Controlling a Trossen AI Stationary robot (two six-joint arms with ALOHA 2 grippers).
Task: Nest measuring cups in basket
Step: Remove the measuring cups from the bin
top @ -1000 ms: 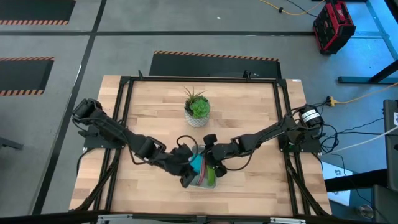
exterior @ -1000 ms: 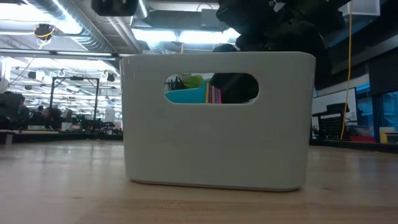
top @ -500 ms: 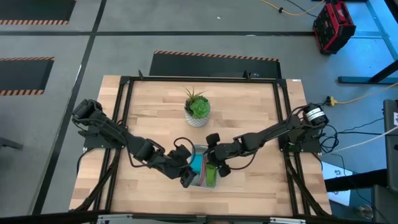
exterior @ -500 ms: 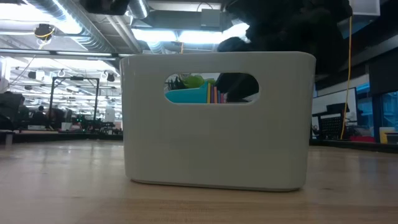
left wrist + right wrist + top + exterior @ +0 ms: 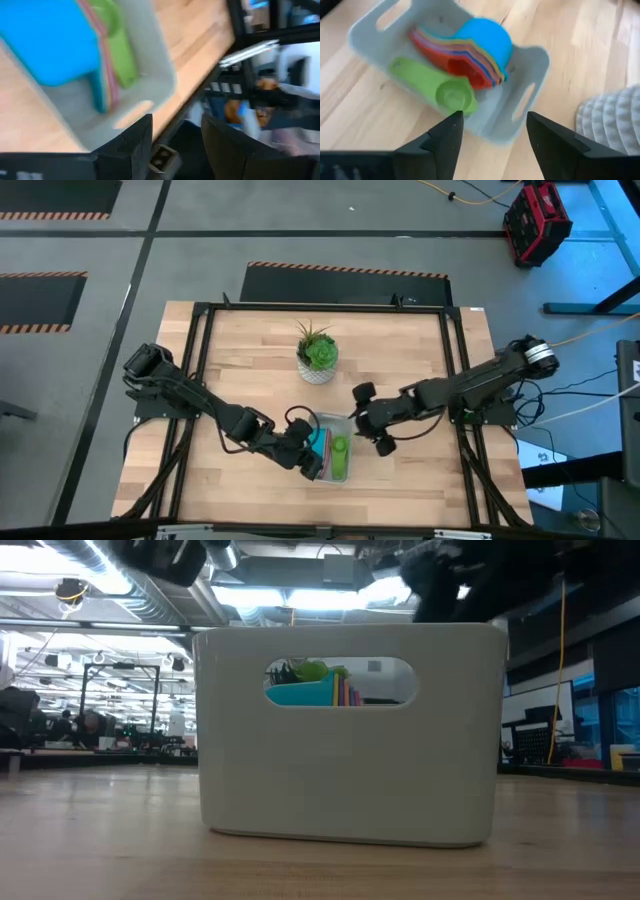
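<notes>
Pale grey basket [image 5: 330,452] sits on the wooden tabletop [image 5: 250,360], near its front edge. Inside it the cups [image 5: 470,55] lie nested on their side, a blue one outermost, then thin rims of pink, purple, yellow and orange-red. A green cup [image 5: 451,95] lies beside the stack, its long handle stretched along the basket floor. In the low view, the blue and green colours show through the basket's oval handle slot [image 5: 340,682].

The left gripper [image 5: 308,463] hangs at the basket's left edge, over the blue cup. Its two dark fingers [image 5: 129,142] stand apart with a clear gap between them, and they hold nothing; the tabletop's edge and the room beyond show through the gap.

The right gripper [image 5: 378,435] hovers just to the right of the basket, off its rim. Its fingers [image 5: 445,137] are also spread apart and empty, with the basket visible between them.

A white pot with a green plant [image 5: 317,355] stands farther back on the tabletop, well apart from the basket.

Compared with a second ago, the right gripper has pulled back from over the basket's right side, and its arm now stretches more towards the table's right edge. The left gripper has shifted only slightly.
</notes>
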